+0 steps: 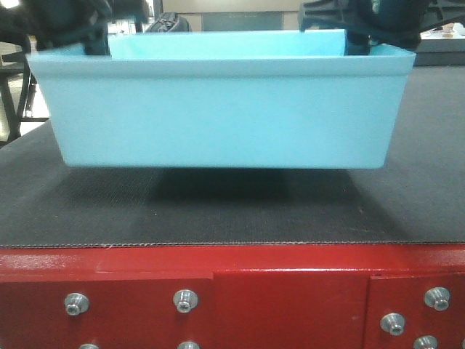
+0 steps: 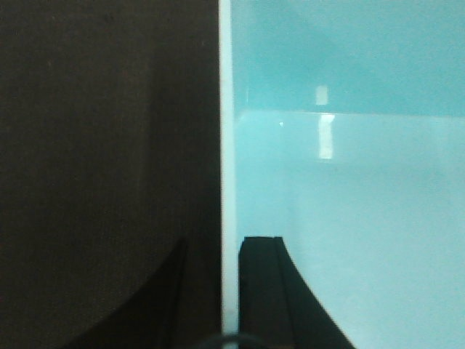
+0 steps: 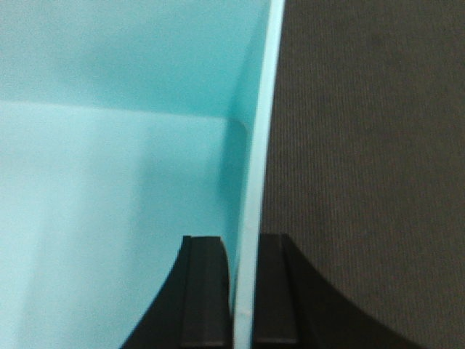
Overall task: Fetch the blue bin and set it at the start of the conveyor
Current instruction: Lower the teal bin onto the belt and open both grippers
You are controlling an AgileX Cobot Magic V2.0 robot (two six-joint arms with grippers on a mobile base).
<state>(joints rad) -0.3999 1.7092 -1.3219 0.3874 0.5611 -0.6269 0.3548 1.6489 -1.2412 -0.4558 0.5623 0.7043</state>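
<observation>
Two claws, one tub. The blue bin sits square in the front view, over the near end of the dark grey belt, just behind the red panel with its silver bolts. It's upright and level, long side facing the camera, with a dark shadow spread on the belt right under it. The bottom is clearly up off the belt, not touching it.

The left gripper is pinched narrow on the bin's left wall. In the left wrist view the thin pale rim runs straight up between the two black fingers, one inside the tub and the other outside over the belt.

Same deal on the other side: the right gripper is clamped on the right wall, with the inner finger against the aqua inside and the outer finger over the belt texture.

From the front, both claws show as dark shapes at the bin's top corners, about midway along the side walls.
</observation>
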